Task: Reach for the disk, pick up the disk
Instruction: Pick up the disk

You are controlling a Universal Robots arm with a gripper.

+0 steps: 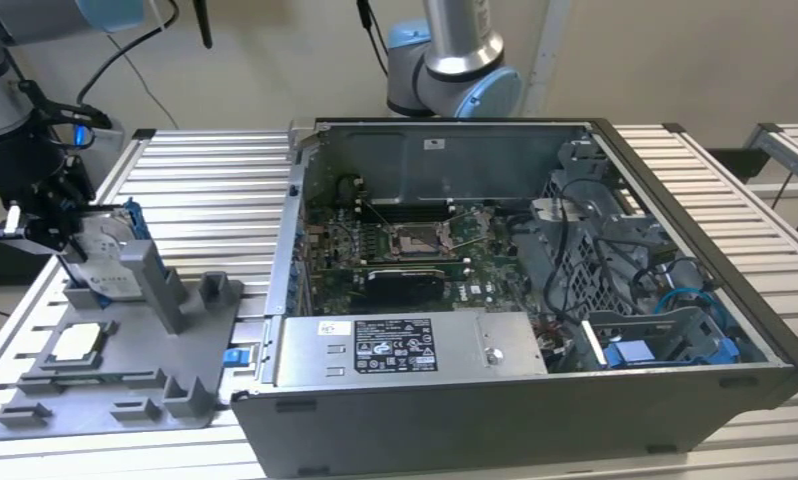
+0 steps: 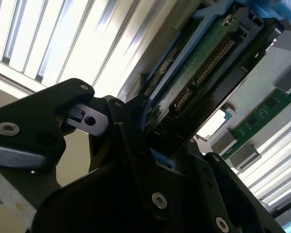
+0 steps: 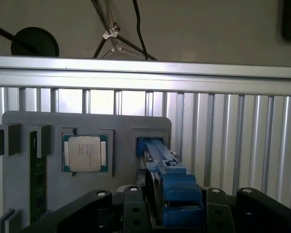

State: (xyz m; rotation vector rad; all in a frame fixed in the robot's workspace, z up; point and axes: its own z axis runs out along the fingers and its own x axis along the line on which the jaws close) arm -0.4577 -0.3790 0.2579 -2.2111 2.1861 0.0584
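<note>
The disk [image 1: 106, 262] stands on edge in a slot of the grey fixture plate [image 1: 132, 375] at the exterior view's left, its white label facing out. My gripper [image 1: 52, 235] is at its end, with the fingers on either side. In the first wrist view the disk [image 3: 177, 191] appears edge-on, its blue bracket pressed between the black fingers [image 3: 136, 213] of my gripper [image 3: 178, 211]. In the second wrist view I see the disk's green circuit-board side [image 2: 194, 73] and a blue rail, with a finger [image 2: 131, 145] against it.
A small square silver chip [image 1: 79, 343] [image 3: 85, 154] and a green memory stick [image 3: 35, 179] lie in the fixture plate [image 3: 121, 126]. The open computer case [image 1: 506, 250] stands to the exterior view's right. Another arm's base [image 1: 453, 70] rises behind it. The table is ribbed aluminium.
</note>
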